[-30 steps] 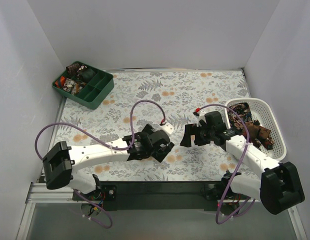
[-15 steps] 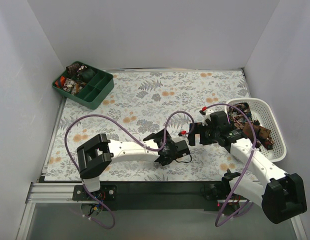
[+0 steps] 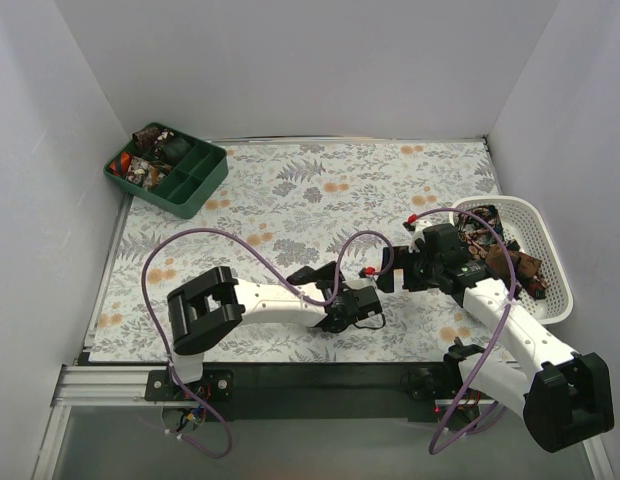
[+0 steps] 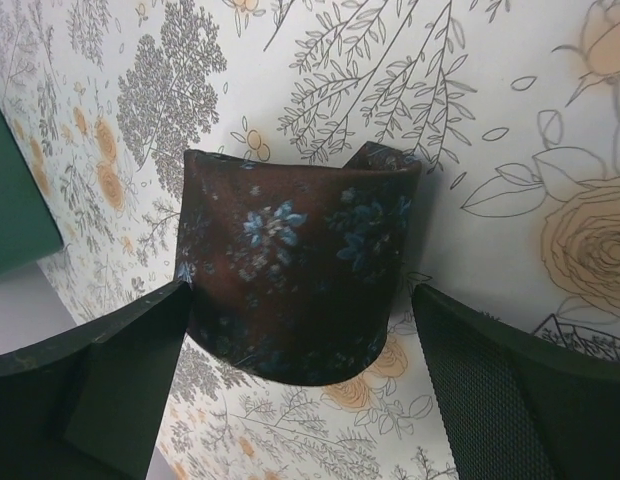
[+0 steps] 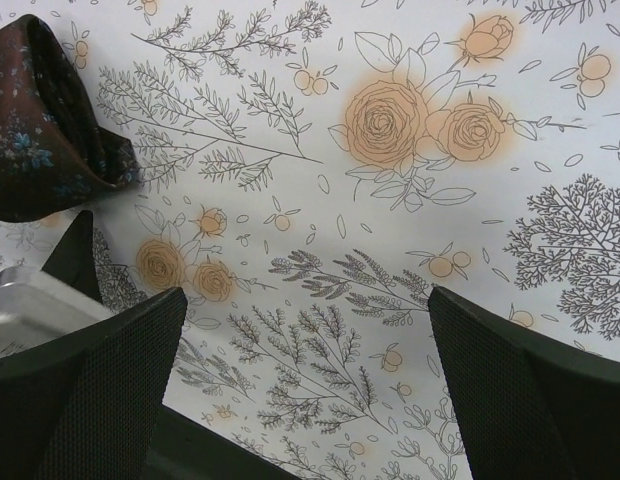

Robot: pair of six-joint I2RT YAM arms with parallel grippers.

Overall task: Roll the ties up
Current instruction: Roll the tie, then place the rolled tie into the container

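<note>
In the left wrist view a rolled brown tie (image 4: 295,270) with small blue flowers lies on the floral tablecloth between the fingers of my left gripper (image 4: 300,292). The left finger touches the coil's side and the right finger stands a little off it, so the jaws are open around it. In the top view my left gripper (image 3: 348,308) is low at the table's front middle and the coil is hidden under it. My right gripper (image 3: 393,274) is open and empty just to its right, above bare cloth (image 5: 307,295). The coil (image 5: 45,130) shows at that view's upper left.
A white lattice basket (image 3: 535,213) at the right edge holds several loose ties (image 3: 508,264). A dark green divided tray (image 3: 195,185) at the back left holds small coils (image 3: 148,150). Purple cables loop over both arms. White walls close in three sides.
My left arm has lowered its gripper at the front middle, and the wrist has turned down to the table. My right gripper has drawn back to the right, toward the basket.
</note>
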